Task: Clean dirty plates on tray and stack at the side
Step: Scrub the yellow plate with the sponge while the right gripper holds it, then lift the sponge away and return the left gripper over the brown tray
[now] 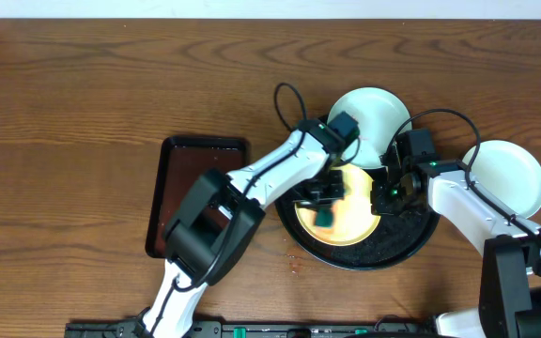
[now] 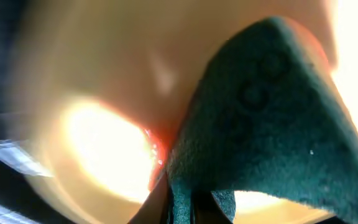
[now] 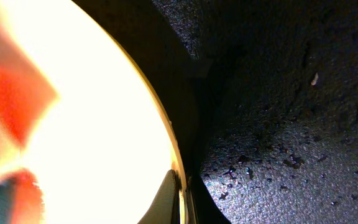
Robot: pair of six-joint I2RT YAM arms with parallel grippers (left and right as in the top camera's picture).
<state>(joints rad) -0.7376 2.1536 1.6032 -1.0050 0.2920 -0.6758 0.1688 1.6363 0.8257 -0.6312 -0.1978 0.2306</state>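
Observation:
The pale yellow plate (image 1: 353, 218) lies in the round black tray (image 1: 411, 246). My left gripper (image 1: 325, 211) is shut on a dark green sponge (image 2: 272, 118) and presses it on the yellow plate (image 2: 92, 74), next to a red smear (image 2: 157, 154). My right gripper (image 1: 383, 199) is shut on the yellow plate's right rim (image 3: 178, 168), with the black tray floor (image 3: 278, 124) beside it. A red patch (image 3: 14, 93) shows on the plate's far side. One white plate lies partly over the tray's back edge, and one sits off the tray to the right (image 1: 507, 174).
A dark-brown rectangular tray (image 1: 184, 164) lies on the wooden table left of the black tray. The left arm crosses over it. Cables loop above the black tray's back edge.

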